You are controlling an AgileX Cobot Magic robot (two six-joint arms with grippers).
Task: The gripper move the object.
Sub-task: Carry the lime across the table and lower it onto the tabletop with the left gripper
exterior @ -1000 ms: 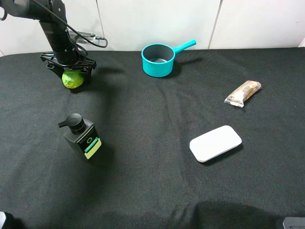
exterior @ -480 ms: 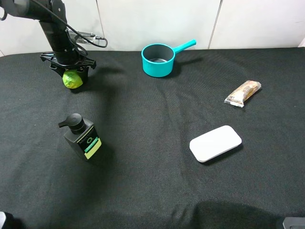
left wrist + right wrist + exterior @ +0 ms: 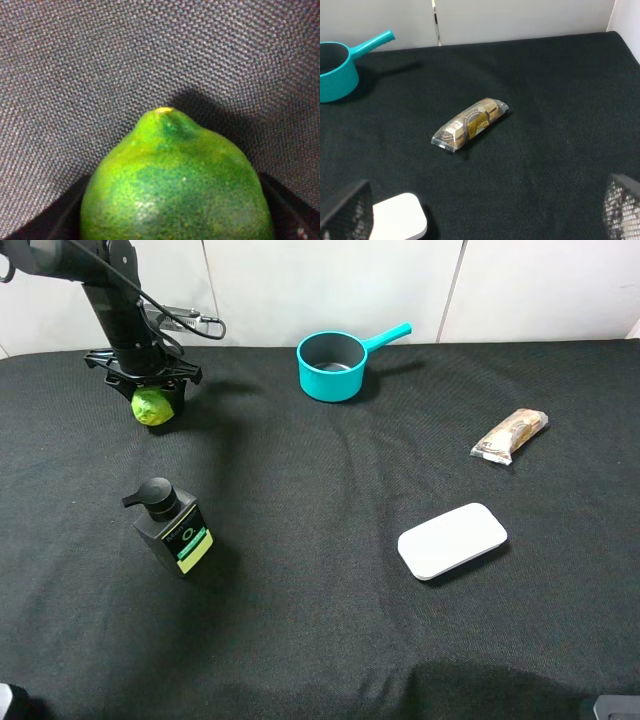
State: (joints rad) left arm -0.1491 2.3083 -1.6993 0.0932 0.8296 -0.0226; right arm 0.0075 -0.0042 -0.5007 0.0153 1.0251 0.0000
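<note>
Left gripper pinches lime between jaws near far-left bench corner; nub points outward. Right gripper spread, well apart.

Left hand clenched, right hand splayed

Teal pot, pump bottle, snack, case

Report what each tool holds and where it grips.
The black two-fingered left tool grips the small round yellow-green lime by its opposite sides. The right tool is open, holding nothing.
</note>
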